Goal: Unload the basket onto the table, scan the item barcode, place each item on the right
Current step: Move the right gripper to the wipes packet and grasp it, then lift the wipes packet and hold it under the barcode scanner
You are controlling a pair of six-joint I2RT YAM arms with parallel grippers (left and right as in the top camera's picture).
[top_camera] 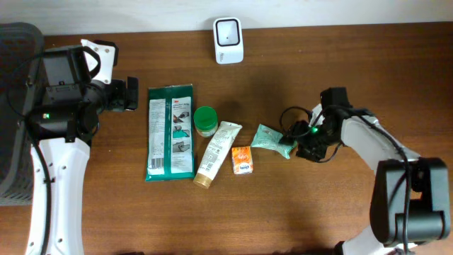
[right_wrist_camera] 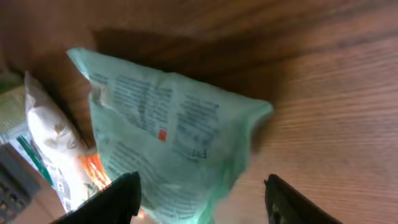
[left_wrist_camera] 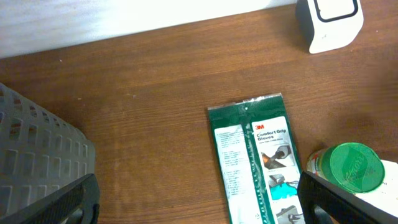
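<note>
A mint-green packet [top_camera: 269, 139] with printed text lies on the wooden table, to the right of the row of items. In the right wrist view the packet [right_wrist_camera: 168, 143] fills the middle. My right gripper [top_camera: 291, 146] [right_wrist_camera: 202, 202] is open at its near end. The left finger [right_wrist_camera: 118, 199] is against the packet and the right finger [right_wrist_camera: 289, 202] stands clear of it over bare wood. A white barcode scanner [top_camera: 228, 40] [left_wrist_camera: 329, 22] stands at the table's back edge. My left gripper [top_camera: 131, 93] [left_wrist_camera: 199, 205] hangs wide open above the table, with nothing between its fingers.
A green-and-white gloves pack [top_camera: 170, 132] [left_wrist_camera: 258, 162], a green-lidded jar [top_camera: 205, 120] [left_wrist_camera: 351, 167], a cream tube [top_camera: 218, 153] and a small orange box [top_camera: 243, 159] lie in a row mid-table. A grey mesh basket [top_camera: 14, 113] [left_wrist_camera: 37, 155] sits at the far left.
</note>
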